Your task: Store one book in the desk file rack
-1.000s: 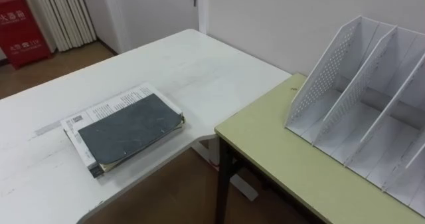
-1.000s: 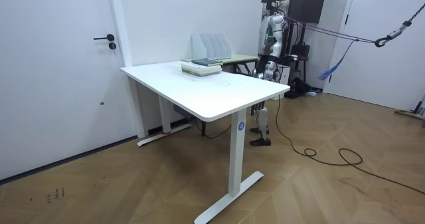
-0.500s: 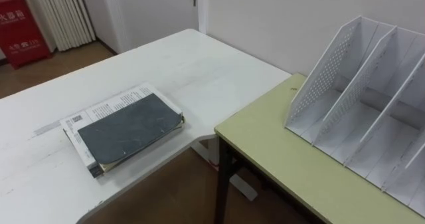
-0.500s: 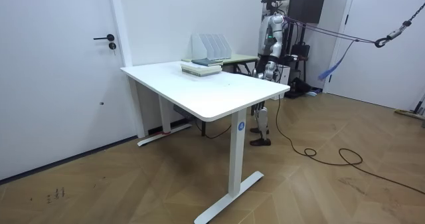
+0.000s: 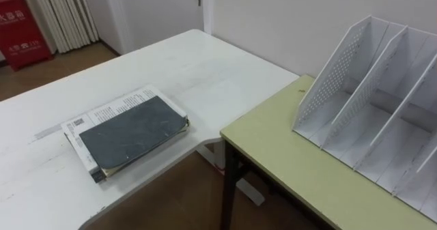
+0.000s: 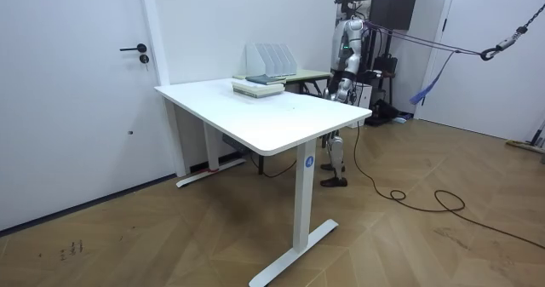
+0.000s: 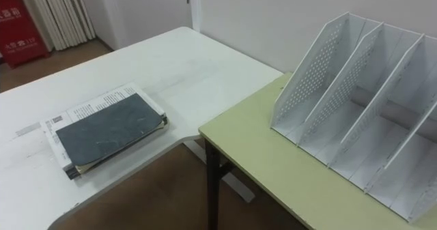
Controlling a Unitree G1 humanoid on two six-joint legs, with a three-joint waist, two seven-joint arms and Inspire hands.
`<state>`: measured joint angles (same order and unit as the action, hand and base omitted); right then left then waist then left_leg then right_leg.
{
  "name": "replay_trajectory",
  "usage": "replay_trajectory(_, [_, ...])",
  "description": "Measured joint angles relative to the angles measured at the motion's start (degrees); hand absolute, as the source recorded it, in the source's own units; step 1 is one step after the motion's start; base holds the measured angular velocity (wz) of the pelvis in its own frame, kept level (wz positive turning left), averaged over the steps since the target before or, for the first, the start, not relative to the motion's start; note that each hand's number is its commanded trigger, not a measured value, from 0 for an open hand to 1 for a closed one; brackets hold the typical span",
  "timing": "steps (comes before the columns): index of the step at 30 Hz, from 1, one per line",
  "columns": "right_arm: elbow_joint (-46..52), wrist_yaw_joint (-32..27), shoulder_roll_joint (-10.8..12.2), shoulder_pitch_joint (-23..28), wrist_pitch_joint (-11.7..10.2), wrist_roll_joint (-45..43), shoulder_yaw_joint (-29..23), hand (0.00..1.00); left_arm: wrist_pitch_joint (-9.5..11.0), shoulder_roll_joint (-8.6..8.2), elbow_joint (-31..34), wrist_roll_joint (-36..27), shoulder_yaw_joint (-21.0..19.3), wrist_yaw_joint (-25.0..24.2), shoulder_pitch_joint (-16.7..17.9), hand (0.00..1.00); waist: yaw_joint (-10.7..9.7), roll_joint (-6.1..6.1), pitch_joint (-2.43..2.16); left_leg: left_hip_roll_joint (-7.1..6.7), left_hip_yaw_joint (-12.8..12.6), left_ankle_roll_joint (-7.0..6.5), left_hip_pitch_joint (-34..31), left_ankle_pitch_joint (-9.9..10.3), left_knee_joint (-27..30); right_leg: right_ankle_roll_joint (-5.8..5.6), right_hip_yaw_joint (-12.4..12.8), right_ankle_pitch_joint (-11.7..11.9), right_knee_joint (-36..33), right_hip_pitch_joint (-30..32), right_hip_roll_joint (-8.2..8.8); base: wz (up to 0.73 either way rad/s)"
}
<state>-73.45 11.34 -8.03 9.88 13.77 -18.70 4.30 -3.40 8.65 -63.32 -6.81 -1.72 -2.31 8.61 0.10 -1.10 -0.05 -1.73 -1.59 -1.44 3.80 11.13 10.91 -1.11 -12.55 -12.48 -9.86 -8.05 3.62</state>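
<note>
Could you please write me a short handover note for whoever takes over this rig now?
Hands: left hand and right hand hang low beside the robot in the room view; state unreadable.
Things: dark grey book tops a stack on the white desk; white file rack stands on the green table, visible compartments empty.
Done: nothing yet.
Left: take one book, stand it in the rack.

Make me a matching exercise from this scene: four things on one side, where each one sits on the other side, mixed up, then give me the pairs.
Things
1. dark book
2. printed book
3. file rack
4. red cabinet

Places
A. on the green table
B. on the floor beyond the white table
C. directly on the white table
D. on top of the printed book

Pairs: 1-D, 2-C, 3-A, 4-B
</note>
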Motion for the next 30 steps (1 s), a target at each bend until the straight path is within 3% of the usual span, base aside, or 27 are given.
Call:
replay_trajectory(6, [-0.02, -0.34, 0.01, -0.95, -0.02, -1.21, 0.19, 0.00, 0.04, -0.69, 7.22, 2.09, 4.72, -0.69, 0.56, 0.00, -0.45, -0.21, 0.04, -0.04, -0.09, -0.01, -0.15, -0.01, 0.01, -0.05, 0.17, -0.04, -0.05, 0.22, 0.03, 0.00])
replay_trajectory(13, [-0.02, -1.22, 0.80, -2.08, -0.81, -1.79, 1.29, 0.00, 1.14, -2.43, 9.72, 12.80, 12.06, -3.40, -2.57, 0.00, -2.21, -1.15, 0.06, 0.00, -0.20, 0.00, -0.10, -0.01, -0.10, -0.03, 1.19, -0.06, -0.09, 0.81, -0.11, -0.07])
replay_trajectory(17, [0.14, -1.13, 0.82, -2.53, -1.62, -1.58, 2.33, 0.00, 1.06, -1.94, 11.73, 19.00, 14.11, -3.29, -2.73, 0.00, -3.51, -1.50, 0.67, -0.03, -0.14, 0.00, -0.47, 0.00, -0.08, -0.04, 1.19, -0.06, 0.02, 1.09, -0.11, -0.01])
replay_trajectory(20, [0.16, -1.13, 0.85, -2.44, -2.01, -1.62, 3.38, 0.00, 0.99, -2.43, 16.64, 29.12, 14.61, -2.93, -2.76, 0.00, -4.05, -1.47, 0.69, -0.08, -0.08, -0.01, -0.40, 0.00, -0.08, -0.04, 1.21, -0.04, 0.01, 1.09, -0.11, 0.01])
replay_trajectory(23, [0.32, -1.56, 0.83, -3.29, -2.94, -1.65, 3.37, 0.00, 0.88, -2.20, 26.01, 37.80, 16.62, -1.63, -2.71, 0.00, -4.81, -1.14, 0.72, -0.07, 0.07, -0.01, -1.12, -0.01, 0.04, -0.02, 1.17, -0.02, 0.00, 1.23, -0.13, 0.00])
replay_trajectory(25, [-0.34, -2.04, 0.69, -4.29, -3.83, -1.64, 3.53, 0.00, 2.01, -2.33, 32.67, 44.26, 17.94, 1.25, -3.41, 0.00, -4.77, -0.80, 0.73, -0.11, 0.08, -0.02, -1.00, -0.01, 0.01, -0.03, 1.25, 0.02, 0.01, 0.97, -0.14, 0.00])
replay_trajectory(27, [-0.94, -2.48, 0.65, -4.71, -4.53, -1.61, 3.52, 0.00, 2.35, -2.21, 35.66, 47.77, 18.46, 3.52, -4.24, 0.00, -5.31, -0.60, 0.69, -0.11, 0.20, -0.01, -1.02, -0.02, -0.09, -0.03, 1.15, 0.02, 0.11, 0.94, -0.16, 0.03])
replay_trajectory(30, [-0.91, -2.59, 0.65, -5.63, -4.58, -1.60, 3.50, 0.00, 1.96, -1.07, 45.42, 52.05, 18.96, 5.22, -3.71, 0.00, -6.09, -0.35, 0.67, -0.15, 0.61, 0.01, -1.21, -0.04, -0.07, -0.02, 0.68, 0.02, 0.25, 1.04, -0.15, 0.08])
